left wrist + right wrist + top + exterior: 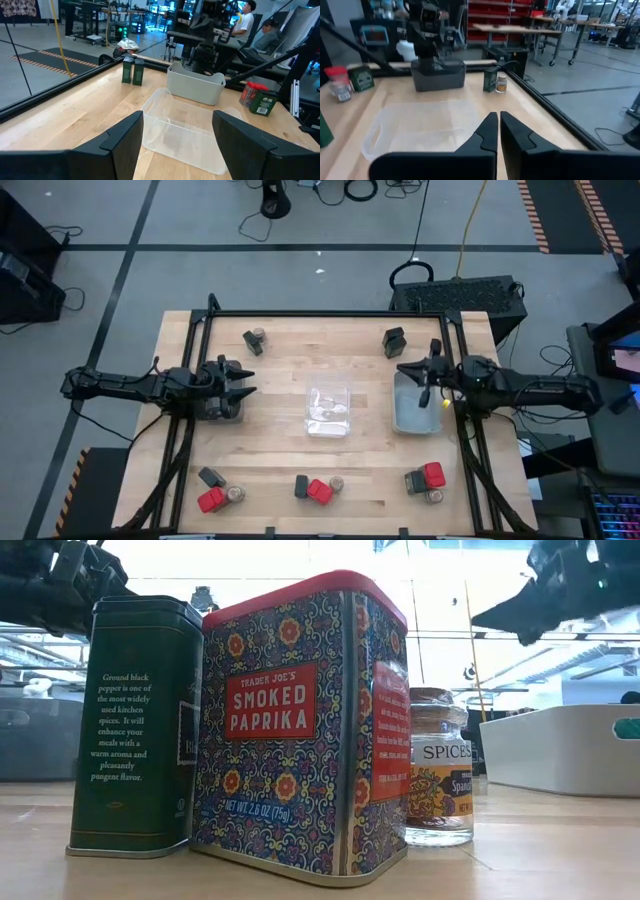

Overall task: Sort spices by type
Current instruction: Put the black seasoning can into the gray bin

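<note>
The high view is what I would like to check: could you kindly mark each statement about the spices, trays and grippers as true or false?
1. The clear tray at the table's middle holds three red boxes. False: no spice container is in it.
2. The left gripper is open and holds nothing. True.
3. The right gripper is shut, over the grey tray. True.
4. Every spice container stands in a tray. False: all stand on the bare table, including the three groups along the near edge, such as the red box in the middle group.
5. A black box stands alone near the far edge. True.
</note>
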You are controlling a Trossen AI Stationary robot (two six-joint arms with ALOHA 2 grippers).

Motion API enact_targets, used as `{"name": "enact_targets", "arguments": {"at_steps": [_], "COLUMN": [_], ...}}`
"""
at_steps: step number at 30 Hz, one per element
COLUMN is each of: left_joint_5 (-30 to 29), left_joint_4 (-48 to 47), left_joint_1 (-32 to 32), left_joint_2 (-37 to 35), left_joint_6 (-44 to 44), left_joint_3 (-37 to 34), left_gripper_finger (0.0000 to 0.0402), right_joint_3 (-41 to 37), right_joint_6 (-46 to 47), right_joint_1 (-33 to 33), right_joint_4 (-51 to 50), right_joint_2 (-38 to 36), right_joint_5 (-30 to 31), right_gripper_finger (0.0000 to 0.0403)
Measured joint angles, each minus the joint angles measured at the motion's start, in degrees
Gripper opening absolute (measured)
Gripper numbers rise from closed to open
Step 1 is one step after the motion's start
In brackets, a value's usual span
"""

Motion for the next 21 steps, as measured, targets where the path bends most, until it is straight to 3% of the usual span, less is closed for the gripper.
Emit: {"name": "enact_targets", "arguments": {"at_steps": [11, 21], "left_joint_5": [-1.00, -6.60], "left_joint_4": [0.95, 8.61], "left_joint_1": [0.00, 0.02], "left_joint_2": [0.00, -0.01], "left_joint_6": [-5.04, 0.96], "left_joint_3": [0.01, 0.03], "left_gripper_finger": [0.0242, 0.0241], "right_joint_3": [21.73, 27.78], "right_joint_6": [-4.30, -9.08], "right_joint_1": [-3.82, -9.35], "right_joint_4": [-28.74, -35.21], "right_joint_2": [16.94, 26.95], "right_joint_5": [1.92, 1.79], "right_gripper_finger": [0.0109, 0.0174]}}
